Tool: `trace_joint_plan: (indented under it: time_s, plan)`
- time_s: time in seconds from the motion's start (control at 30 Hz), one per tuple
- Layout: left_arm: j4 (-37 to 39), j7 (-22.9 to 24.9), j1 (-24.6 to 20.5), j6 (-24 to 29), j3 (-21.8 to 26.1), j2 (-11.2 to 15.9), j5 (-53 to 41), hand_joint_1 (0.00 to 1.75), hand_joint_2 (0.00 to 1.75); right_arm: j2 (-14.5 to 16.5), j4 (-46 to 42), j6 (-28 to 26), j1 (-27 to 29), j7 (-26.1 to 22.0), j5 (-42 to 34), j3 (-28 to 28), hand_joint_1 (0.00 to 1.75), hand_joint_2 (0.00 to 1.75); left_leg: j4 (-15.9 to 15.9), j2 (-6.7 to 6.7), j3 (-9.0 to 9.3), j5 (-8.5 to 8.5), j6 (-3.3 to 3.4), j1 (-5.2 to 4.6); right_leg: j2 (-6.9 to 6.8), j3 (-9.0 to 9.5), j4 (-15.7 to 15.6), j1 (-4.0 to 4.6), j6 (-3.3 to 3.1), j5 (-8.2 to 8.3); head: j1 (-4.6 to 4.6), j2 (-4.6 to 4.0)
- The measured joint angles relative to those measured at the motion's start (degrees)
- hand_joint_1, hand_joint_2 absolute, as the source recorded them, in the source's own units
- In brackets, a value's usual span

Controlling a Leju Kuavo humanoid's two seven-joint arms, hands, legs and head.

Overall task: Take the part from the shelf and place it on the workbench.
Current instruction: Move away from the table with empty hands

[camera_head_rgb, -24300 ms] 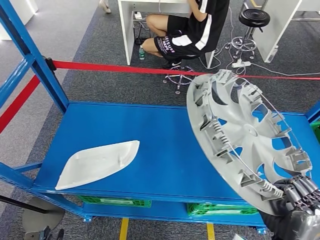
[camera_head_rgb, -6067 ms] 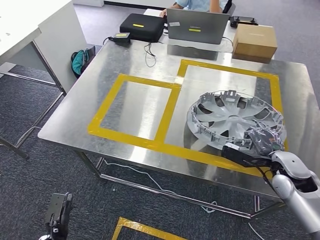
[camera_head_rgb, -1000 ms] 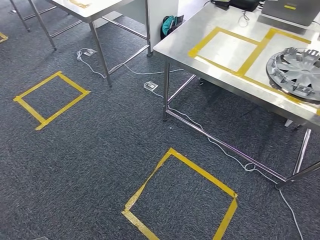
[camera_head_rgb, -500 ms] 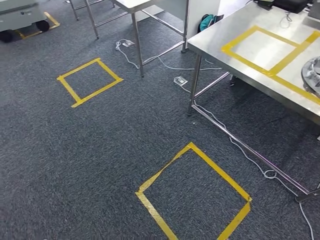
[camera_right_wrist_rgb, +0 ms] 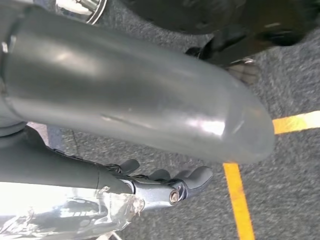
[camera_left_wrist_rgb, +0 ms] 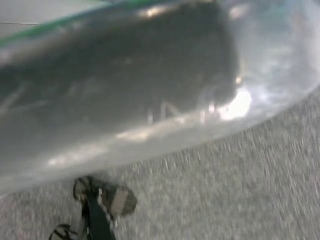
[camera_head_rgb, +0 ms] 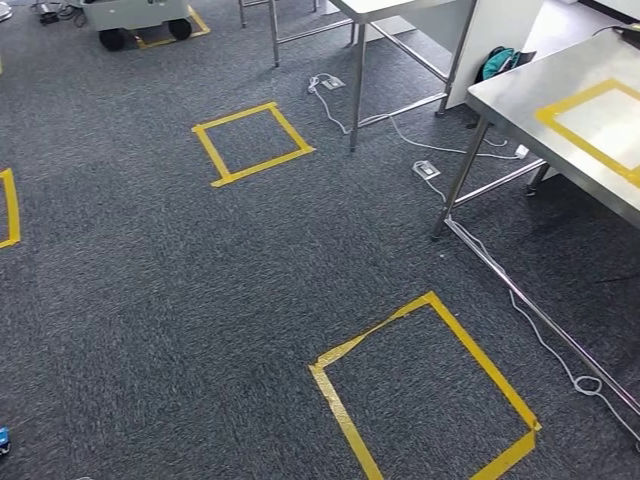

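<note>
Right robot hand [camera_right_wrist_rgb: 160, 186]: released, fingers [camera_right_wrist_rgb: 196, 176] stretched out with nothing in them, hanging over grey carpet [camera_head_rgb: 173, 300] beside a yellow tape line [camera_right_wrist_rgb: 237, 197]. Left robot hand: cannot tell, the left wrist picture is too blurred. Part: cannot tell where it is from these views.

Landmark = near tape square [camera_head_rgb: 483, 360] on the carpet, lower right in the head view.
- Just right of it: a thin cable [camera_head_rgb: 585, 384] on the floor, ending in a small loop.
- Beyond it to the right: steel counter [camera_head_rgb: 528, 110]; its corner and one leg are in frame, and a yellow tape frame [camera_head_rgb: 573, 99] is on the top.
- Beyond it, near that leg: a floor socket box [camera_head_rgb: 426, 169].
- Well beyond it to the left: a second tape square [camera_head_rgb: 264, 166].
- Further back: a white table [camera_head_rgb: 400, 8] on steel legs, with a teal bag [camera_head_rgb: 498, 62] on the floor between it and the counter.
- Farthest, to the left: a grey wheeled cart [camera_head_rgb: 140, 18].
</note>
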Motion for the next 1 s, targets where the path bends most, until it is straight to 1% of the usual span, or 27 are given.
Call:
trace_joint_plan:
  time_s: [0.03,0.07,0.1,0.13,0.2,0.23,0.27,0.33,0.37,0.4,0.43,0.47,0.5,0.53,0.57,0.6,0.63,0.7,0.73,0.77,0.8,0.83,0.87,0.9,0.93,0.97,1.0]
  plan:
    - [0.05,-0.60,-0.09,0.38,0.14,0.00,-0.66,0.00,0.00,-0.44,-0.37,-0.57,-0.03,0.19,-1.15,1.03,0.00,0.00,0.06,-0.74,-0.34,0.35,-0.13,-0.07,1.53,2.72,-4.46,0.02,-0.34,1.03,-0.03,0.00]
    - [0.09,-1.10,-0.24,0.70,0.25,0.01,-1.24,0.00,0.00,-0.81,-0.72,-1.08,-0.03,0.33,-2.17,2.03,0.00,0.00,0.17,-1.41,-0.66,0.64,-0.29,-0.12,2.74,4.69,-7.92,0.01,-0.52,1.74,-0.03,-0.01]
    - [0.15,-1.57,-0.39,1.00,0.41,0.01,-1.80,0.00,0.00,-1.27,-1.08,-1.62,-0.03,0.49,-3.22,3.16,0.00,0.00,0.26,-2.02,-1.00,0.93,-0.52,-0.12,3.62,5.81,-10.05,0.02,-0.62,2.00,-0.04,-0.01]
    - [0.23,-1.89,-0.49,1.23,0.61,0.01,-2.25,0.00,0.00,-1.70,-1.42,-2.10,-0.01,0.64,-4.06,4.20,0.00,0.00,0.31,-2.60,-1.33,1.23,-0.82,-0.06,3.88,6.08,-10.81,0.08,-0.69,1.89,-0.06,-0.01]
    - [0.44,-2.25,-0.55,1.63,1.10,0.06,-2.84,0.00,0.00,-2.53,-2.17,-2.84,0.04,0.88,-5.28,6.01,0.00,0.00,0.50,-3.30,-1.99,1.62,-1.42,0.14,2.49,6.07,-10.88,0.16,-1.03,2.49,-0.06,0.00]
    - [0.54,-2.31,-0.54,1.88,1.33,0.10,-3.08,0.00,0.00,-2.90,-2.57,-3.19,0.04,0.99,-5.81,6.77,0.00,0.00,1.14,-2.56,-2.48,1.15,-1.71,0.13,1.83,6.04,-11.00,0.10,-1.31,2.83,-0.12,0.00]
    - [0.63,-2.38,-0.58,2.16,1.50,0.14,-3.31,0.00,0.00,-3.26,-3.00,-3.63,0.07,1.09,-6.38,7.51,0.00,0.00,2.50,-1.32,-3.25,0.07,-1.98,0.10,1.12,5.93,-11.14,-0.02,-1.59,3.17,-0.27,0.00]
    - [0.76,-2.64,-0.89,2.81,1.68,0.17,-3.89,0.00,0.00,-3.97,-3.73,-4.61,0.30,1.32,-7.69,9.07,0.00,0.00,8.98,1.65,-6.17,-4.24,-2.66,0.20,-0.65,5.44,-11.25,-0.08,-1.93,3.58,-0.54,-0.01]
    - [0.84,-2.79,-1.07,3.04,1.72,0.15,-4.09,0.00,0.00,-4.31,-3.99,-4.98,0.46,1.41,-8.19,9.80,0.00,0.00,13.02,2.29,-7.89,-6.35,-3.01,0.39,-1.61,5.17,-11.23,-0.08,-1.97,3.70,-0.62,-0.01]
    - [0.92,-2.91,-1.21,3.23,1.78,0.12,-4.29,0.00,0.00,-4.61,-4.20,-5.22,0.58,1.47,-8.57,10.47,0.00,0.00,16.39,2.62,-9.21,-7.78,-3.32,0.62,-2.63,4.91,-11.21,-0.08,-1.94,3.81,-0.60,-0.01]
    - [0.99,-2.98,-1.23,3.36,1.89,0.09,-4.39,0.00,0.00,-4.86,-4.40,-5.39,0.62,1.49,-8.79,11.04,0.00,0.00,17.74,2.77,-9.49,-7.99,-3.57,0.86,-3.54,4.67,-11.17,-0.09,-1.85,3.92,-0.61,-0.01]
    - [1.05,-3.00,-1.20,3.43,2.04,0.08,-4.47,0.00,0.00,-5.06,-4.59,-5.49,0.58,1.50,-8.90,11.49,0.00,0.00,16.70,2.99,-8.55,-7.07,-3.76,1.09,-4.37,4.49,-11.12,-0.13,-1.73,4.02,-0.60,-0.01]
    - [1.09,-3.01,-1.18,3.47,2.19,0.08,-4.53,0.00,0.00,-5.20,-4.81,-5.56,0.53,1.50,-8.96,11.87,0.00,0.00,13.59,3.48,-6.55,-5.40,-3.92,1.29,-5.15,4.37,-11.04,-0.19,-1.57,4.08,-0.60,0.00]
    - [1.11,-3.02,-1.20,3.51,2.31,0.08,-4.53,0.00,0.00,-5.33,-5.03,-5.60,0.47,1.51,-9.00,12.18,0.00,0.00,9.39,4.74,-3.93,-3.60,-4.06,1.41,-5.85,4.32,-10.90,-0.18,-1.35,4.09,-0.61,0.00]
    - [1.14,-3.03,-1.35,3.52,2.36,0.04,-4.53,0.00,0.00,-5.55,-5.26,-5.64,0.47,1.51,-9.07,12.42,0.00,0.00,5.40,6.04,-1.66,-2.35,-4.04,1.38,-6.51,4.20,-10.59,-0.11,-1.01,3.97,-0.63,0.00]
    - [1.18,-3.04,-1.51,3.52,2.37,-0.01,-4.55,0.00,0.00,-5.75,-5.52,-5.72,0.48,1.53,-9.18,12.68,0.00,0.00,2.67,6.92,-0.20,-1.63,-3.74,1.29,-7.08,4.05,-10.35,-0.02,-0.65,3.87,-0.56,0.00]
    - [1.23,-3.07,-1.61,3.52,2.39,-0.04,-4.57,0.00,0.00,-5.99,-5.80,-5.84,0.47,1.55,-9.33,12.97,0.00,0.00,1.27,7.43,0.42,-1.43,-3.31,1.14,-7.64,4.02,-10.16,0.06,-0.28,3.79,-0.50,-0.01]
    - [1.38,-3.10,-1.56,3.52,2.54,0.01,-4.62,0.00,0.00,-6.31,-6.50,-6.18,0.40,1.59,-9.69,13.65,0.00,0.00,1.03,6.28,0.11,-1.27,-2.05,0.84,-8.48,4.10,-10.11,-0.16,0.40,3.80,-0.36,-0.01]
    - [1.44,-3.11,-1.47,3.54,2.64,0.08,-4.63,0.00,0.00,-6.44,-6.82,-6.38,0.34,1.62,-9.90,13.96,0.00,0.00,1.01,5.77,-0.03,-1.09,-1.57,0.78,-7.86,4.03,-9.79,-0.36,0.76,3.44,-0.34,-0.01]
    - [1.50,-3.15,-1.46,3.55,2.72,0.18,-4.65,0.00,0.00,-6.56,-7.12,-6.62,0.33,1.66,-10.19,14.29,0.00,0.00,0.98,5.21,-0.17,-0.85,-1.10,0.77,-6.48,3.54,-8.66,-0.54,1.04,2.50,-0.28,-0.01]
    - [1.58,-3.23,-1.57,3.57,2.77,0.26,-4.66,0.00,0.00,-6.74,-7.33,-6.91,0.35,1.70,-10.55,14.64,0.00,0.00,0.93,4.62,-0.34,-0.58,-0.68,0.81,-4.68,2.53,-6.34,-0.65,1.23,0.89,-0.24,-0.01]
    - [1.73,-3.35,-1.72,3.60,2.78,0.31,-4.70,0.00,0.00,-6.95,-7.44,-7.28,0.41,1.77,-10.99,15.06,0.00,0.00,0.94,4.00,-0.59,-0.39,-0.39,0.77,-2.86,0.96,-2.75,-0.62,1.28,-1.21,-0.13,-0.01]
    - [1.92,-3.53,-1.89,3.63,2.79,0.35,-4.78,0.00,0.00,-7.16,-7.50,-7.69,0.48,1.84,-11.46,15.53,0.00,0.00,0.95,3.24,-0.84,-0.20,-0.15,0.68,-1.79,-0.85,1.51,-0.54,1.20,-3.26,-0.08,-0.01]
    - [2.16,-3.73,-2.01,3.69,2.79,0.38,-4.87,0.00,0.00,-7.39,-7.51,-8.12,0.52,1.89,-11.93,16.01,0.00,0.00,0.96,2.42,-1.05,-0.04,0.01,0.57,-1.31,-2.47,5.15,-0.43,1.08,-4.60,-0.05,-0.01]
    - [2.41,-3.92,-2.03,3.76,2.79,0.43,-4.99,0.00,0.00,-7.58,-7.55,-8.49,0.52,1.93,-12.34,16.48,0.00,0.00,0.97,1.56,-1.20,0.10,0.10,0.47,-1.12,-3.36,7.13,-0.34,0.92,-4.92,-0.03,-0.01]
    - [2.65,-4.08,-2.02,3.85,2.79,0.50,-5.09,0.00,0.00,-7.77,-7.64,-8.83,0.50,1.94,-12.70,16.94,0.00,0.00,0.97,0.72,-1.27,0.22,0.10,0.40,-0.99,-3.16,6.77,-0.29,0.71,-4.08,-0.02,-0.01]
    - [2.87,-4.20,-2.02,3.94,2.79,0.57,-5.16,0.00,0.00,-7.94,-7.76,-9.11,0.46,1.94,-12.99,17.36,0.00,0.00,0.98,-0.14,-1.28,0.31,0.04,0.37,-0.66,-1.79,4.02,-0.27,0.47,-2.27,-0.02,-0.01]
